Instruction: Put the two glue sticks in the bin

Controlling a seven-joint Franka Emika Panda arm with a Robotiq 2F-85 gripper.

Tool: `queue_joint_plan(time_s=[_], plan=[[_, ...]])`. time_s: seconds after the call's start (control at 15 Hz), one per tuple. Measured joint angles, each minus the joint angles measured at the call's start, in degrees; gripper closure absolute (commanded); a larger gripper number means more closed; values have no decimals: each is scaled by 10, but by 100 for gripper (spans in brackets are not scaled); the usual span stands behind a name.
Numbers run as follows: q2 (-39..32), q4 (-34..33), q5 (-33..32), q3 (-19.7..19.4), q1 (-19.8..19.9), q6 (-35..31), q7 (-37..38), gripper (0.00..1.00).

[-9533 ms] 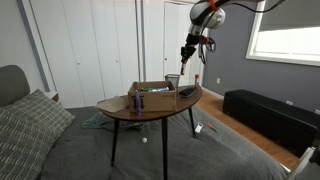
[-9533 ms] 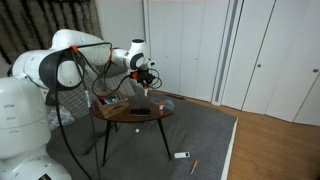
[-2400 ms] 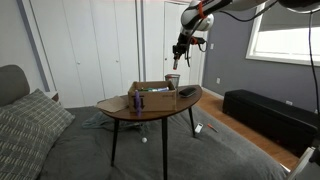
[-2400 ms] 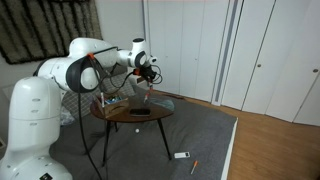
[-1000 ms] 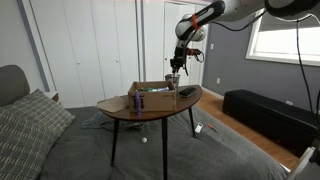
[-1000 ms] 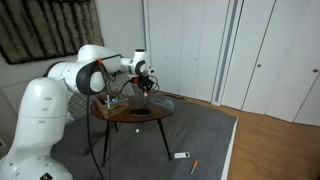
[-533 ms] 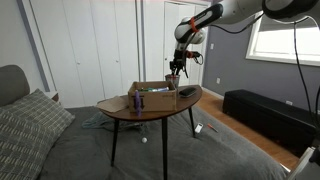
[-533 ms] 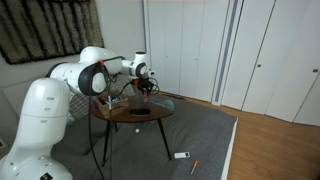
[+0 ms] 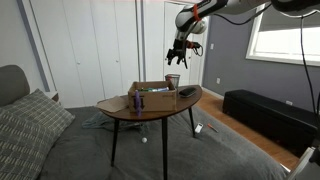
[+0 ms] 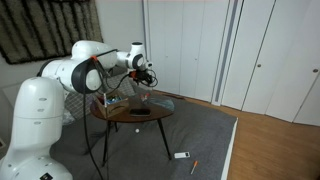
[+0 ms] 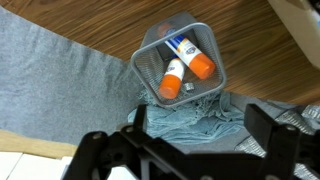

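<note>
In the wrist view the small dark wire-mesh bin (image 11: pixel 142 63) stands on the wooden table (image 11: pixel 90 28), seen from straight above. Two glue sticks lie inside it, side by side. One glue stick (image 11: pixel 185 50) is white and blue with an orange cap. The second glue stick (image 11: pixel 172 78) points its orange cap toward the rim. My gripper (image 11: pixel 200 132) hangs open above the bin with nothing between its fingers (image 11: pixel 266 128). In an exterior view the gripper (image 9: pixel 176 57) is well above the bin (image 9: pixel 173 81).
A brown cardboard box (image 9: pixel 150 92) with a dark bottle beside it sits on the round table (image 9: pixel 150 108). A blue-grey cloth (image 11: pixel 200 112) lies on the grey carpet (image 11: pixel 50 90) under the table edge. Small items lie on the floor (image 10: pixel 183 155).
The gripper was shut over the bin; it has now opened. The second glue stick now lies in the bin.
</note>
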State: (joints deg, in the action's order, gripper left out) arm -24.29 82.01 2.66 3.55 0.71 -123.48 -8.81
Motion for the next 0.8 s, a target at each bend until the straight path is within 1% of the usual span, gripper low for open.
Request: queue_joint_plan(time_s=[0.2,0.6,0.8], plan=[[35,2,6,0,3,48,0,0],[113,15,6,-9,6,180,0,0],[157,26,6,-14,6,275,-7,0]])
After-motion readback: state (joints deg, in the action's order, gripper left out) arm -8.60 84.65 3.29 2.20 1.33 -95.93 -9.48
